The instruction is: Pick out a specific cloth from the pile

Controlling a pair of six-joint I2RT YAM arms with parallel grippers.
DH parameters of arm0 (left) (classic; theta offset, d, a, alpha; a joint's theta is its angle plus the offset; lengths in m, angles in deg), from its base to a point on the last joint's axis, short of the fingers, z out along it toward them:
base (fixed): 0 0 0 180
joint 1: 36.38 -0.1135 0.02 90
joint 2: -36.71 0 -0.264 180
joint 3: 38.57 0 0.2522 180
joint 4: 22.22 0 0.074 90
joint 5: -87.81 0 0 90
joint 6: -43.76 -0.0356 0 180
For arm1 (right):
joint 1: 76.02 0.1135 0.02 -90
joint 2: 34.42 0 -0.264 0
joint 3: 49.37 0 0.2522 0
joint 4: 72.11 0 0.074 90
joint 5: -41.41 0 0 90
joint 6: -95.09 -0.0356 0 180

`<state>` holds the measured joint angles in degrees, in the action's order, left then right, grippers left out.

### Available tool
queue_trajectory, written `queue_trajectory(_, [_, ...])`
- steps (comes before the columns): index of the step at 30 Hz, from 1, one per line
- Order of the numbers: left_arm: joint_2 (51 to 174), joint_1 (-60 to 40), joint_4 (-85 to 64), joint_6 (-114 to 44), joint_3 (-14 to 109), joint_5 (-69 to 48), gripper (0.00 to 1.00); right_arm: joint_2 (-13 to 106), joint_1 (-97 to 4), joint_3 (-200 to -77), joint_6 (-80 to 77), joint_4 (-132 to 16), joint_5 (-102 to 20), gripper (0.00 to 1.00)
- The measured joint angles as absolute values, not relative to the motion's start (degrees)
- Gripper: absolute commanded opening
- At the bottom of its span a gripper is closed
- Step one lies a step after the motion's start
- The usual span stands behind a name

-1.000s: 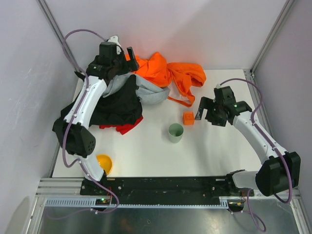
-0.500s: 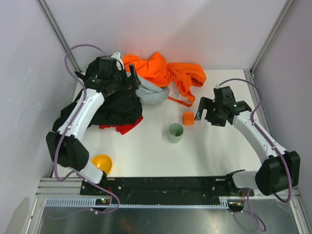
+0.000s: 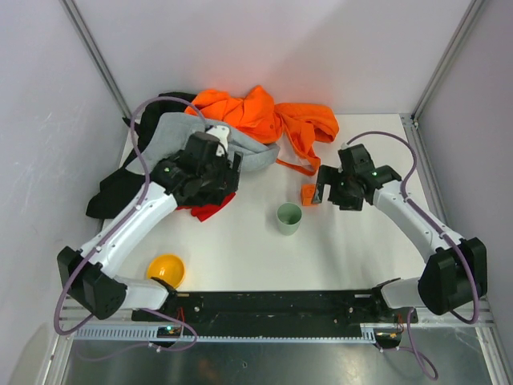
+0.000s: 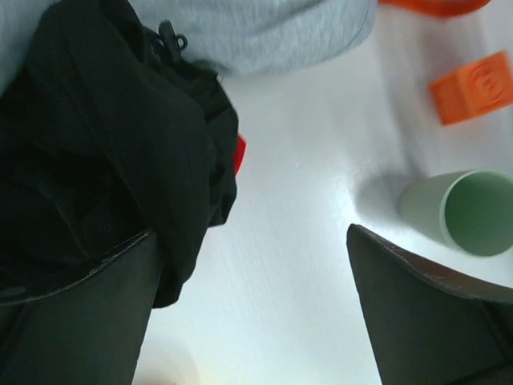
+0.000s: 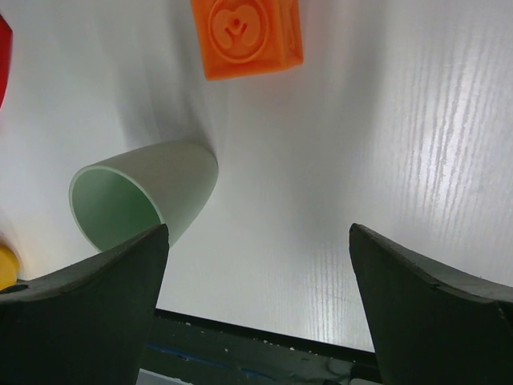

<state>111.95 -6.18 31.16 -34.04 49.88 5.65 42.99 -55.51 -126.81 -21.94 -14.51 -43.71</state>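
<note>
Robot lab test cell, not a home or shop. White laminate table boxed in by plain pale panels, with bare aluminium frame posts at the far left corner and the far right corner. Slotted aluminium rail and black mounting plate run along the near edge, with the left arm and right arm bolted there. Exposed purple cables loop along the arms. Only test props on top: pile at the far edge, green cup and orange block mid-table, yellow bowl by the near left corner.
</note>
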Motion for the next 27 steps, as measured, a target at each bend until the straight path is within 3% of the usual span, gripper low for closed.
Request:
queue_trajectory(12, [114.12, -1.24, 35.99, -36.77, 43.87, 21.69, 1.0, 42.96, -51.9, -126.22, -24.52, -14.71, -45.3, 0.99])
queue_trajectory(27, [136.28, -1.2, 33.61, -38.78, 44.22, 29.3, 0.99, 41.39, -51.86, -125.23, -25.17, -14.95, -46.59, 0.99])
